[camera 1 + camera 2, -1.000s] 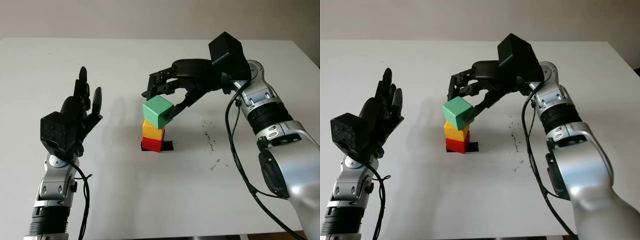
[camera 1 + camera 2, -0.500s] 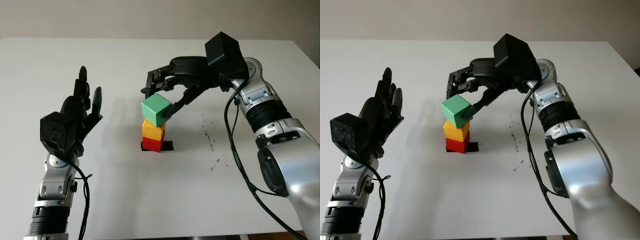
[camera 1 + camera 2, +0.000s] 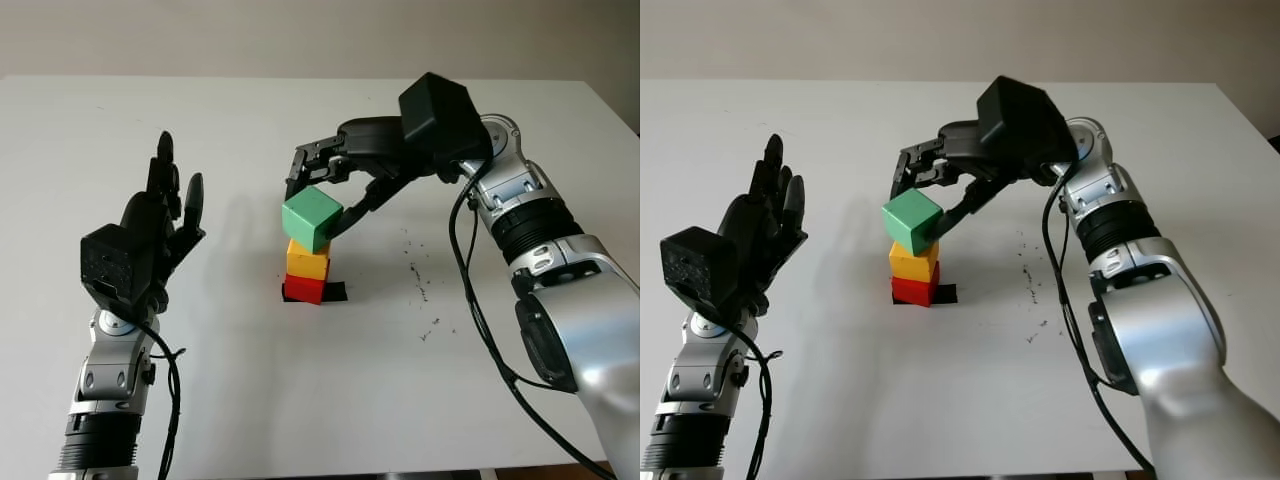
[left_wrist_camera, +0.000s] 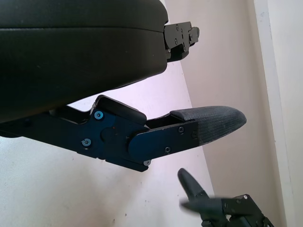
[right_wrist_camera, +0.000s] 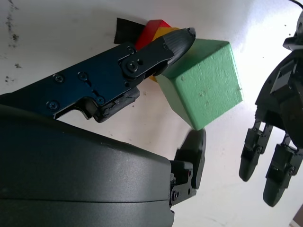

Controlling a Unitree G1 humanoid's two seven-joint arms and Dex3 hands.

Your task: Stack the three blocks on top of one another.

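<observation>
A red block [image 3: 304, 290] sits on a black tape mark [image 3: 338, 292] mid-table, with a yellow block [image 3: 307, 262] stacked on it. My right hand [image 3: 321, 197] is opening around a green block [image 3: 312, 218], thumb against its right face and fingers over its far left side. The green block is tilted, its lowest corner at the yellow block's top; whether they touch I cannot tell. In the right wrist view the green block [image 5: 203, 87] lies between two fingertips [image 5: 182, 38], with the red and yellow blocks behind. My left hand [image 3: 160, 220] is raised at the left, open.
The white table [image 3: 330, 390] has dark specks [image 3: 418, 275] to the right of the stack. Its far edge runs along the top, near a beige wall. My right forearm [image 3: 520, 210] reaches in from the right, over the table.
My right hand has kept the green block about where it was over the stack and is starting to open. The left hand has stayed in place.
</observation>
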